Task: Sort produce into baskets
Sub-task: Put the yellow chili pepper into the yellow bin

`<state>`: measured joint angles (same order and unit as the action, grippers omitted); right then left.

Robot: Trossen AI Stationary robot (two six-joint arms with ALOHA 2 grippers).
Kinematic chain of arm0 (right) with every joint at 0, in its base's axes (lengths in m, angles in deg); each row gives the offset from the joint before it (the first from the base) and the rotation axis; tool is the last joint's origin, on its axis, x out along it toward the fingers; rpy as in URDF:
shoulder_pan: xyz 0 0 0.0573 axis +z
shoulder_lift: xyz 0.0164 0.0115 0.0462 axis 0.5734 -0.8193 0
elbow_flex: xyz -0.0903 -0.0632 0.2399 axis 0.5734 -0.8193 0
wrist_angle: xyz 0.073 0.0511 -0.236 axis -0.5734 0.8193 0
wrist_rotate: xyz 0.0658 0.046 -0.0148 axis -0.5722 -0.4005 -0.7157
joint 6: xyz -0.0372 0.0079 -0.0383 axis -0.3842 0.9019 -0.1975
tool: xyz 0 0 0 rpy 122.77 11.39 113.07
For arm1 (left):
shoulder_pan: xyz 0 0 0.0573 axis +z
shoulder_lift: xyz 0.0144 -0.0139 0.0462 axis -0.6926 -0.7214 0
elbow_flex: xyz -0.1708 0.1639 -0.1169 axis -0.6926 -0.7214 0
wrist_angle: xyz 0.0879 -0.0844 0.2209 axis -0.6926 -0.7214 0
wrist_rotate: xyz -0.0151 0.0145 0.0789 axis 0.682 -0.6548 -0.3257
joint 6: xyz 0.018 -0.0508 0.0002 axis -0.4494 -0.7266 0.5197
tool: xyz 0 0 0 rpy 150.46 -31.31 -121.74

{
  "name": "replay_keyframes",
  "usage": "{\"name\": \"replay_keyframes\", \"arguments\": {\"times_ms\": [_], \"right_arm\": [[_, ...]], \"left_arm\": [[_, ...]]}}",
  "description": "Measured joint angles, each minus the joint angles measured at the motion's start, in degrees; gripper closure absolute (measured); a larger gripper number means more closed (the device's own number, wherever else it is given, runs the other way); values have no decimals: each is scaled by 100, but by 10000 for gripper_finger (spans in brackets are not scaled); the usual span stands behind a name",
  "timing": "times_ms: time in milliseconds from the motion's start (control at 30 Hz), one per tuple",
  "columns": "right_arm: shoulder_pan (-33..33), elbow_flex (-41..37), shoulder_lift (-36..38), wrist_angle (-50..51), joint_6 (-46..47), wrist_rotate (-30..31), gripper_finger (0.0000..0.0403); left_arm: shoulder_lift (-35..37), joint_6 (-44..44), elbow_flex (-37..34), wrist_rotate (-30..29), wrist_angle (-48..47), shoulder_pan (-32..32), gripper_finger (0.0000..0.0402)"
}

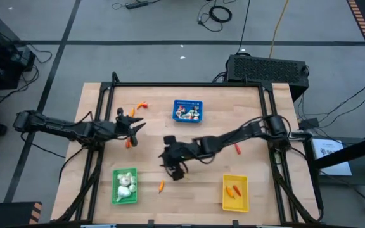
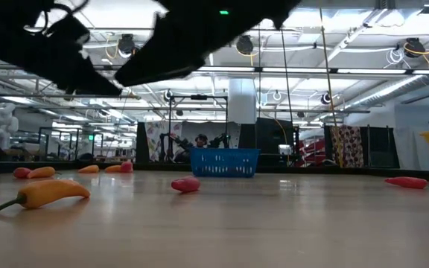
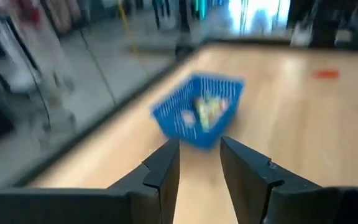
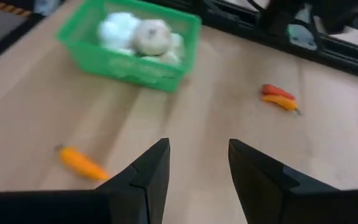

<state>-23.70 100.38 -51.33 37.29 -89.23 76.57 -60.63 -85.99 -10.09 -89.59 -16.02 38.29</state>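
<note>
With fingers parted and empty, the right gripper (image 4: pixel 194 180) is held at surface (image 1: pixel 151 152) centre. An orange pepper (image 1: pixel 161 186) lies at its 7 o'clock, near the green basket (image 1: pixel 125 186). The left gripper (image 3: pixel 199 177), likewise parted and empty, is aimed at the blue basket (image 3: pixel 197 111). A misaligned descent could nudge the pepper away.

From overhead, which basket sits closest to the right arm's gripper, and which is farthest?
1. Green basket, toward the left front, nearest the right gripper.
2. Blue basket, at the back: too close to the green one to rank surely.
3. Yellow basket, right front, farthest.

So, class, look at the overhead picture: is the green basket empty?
No, the green basket holds several white garlic-like bulbs, seen plainly from above.
</note>
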Motion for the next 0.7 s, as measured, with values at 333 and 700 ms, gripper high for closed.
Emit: {"name": "replay_keyframes", "arguments": {"times_ms": [333, 700], "right_arm": [[-484, 1505, -419, 2128, 620, -1, 248], [-509, 1520, -346, 2583, 865, -250, 248]], "left_arm": [[-163, -2780, 1238, -121, -3675, 307, 281], [-1366, -1580, 1578, 1354, -3961, 2875, 295]]}}
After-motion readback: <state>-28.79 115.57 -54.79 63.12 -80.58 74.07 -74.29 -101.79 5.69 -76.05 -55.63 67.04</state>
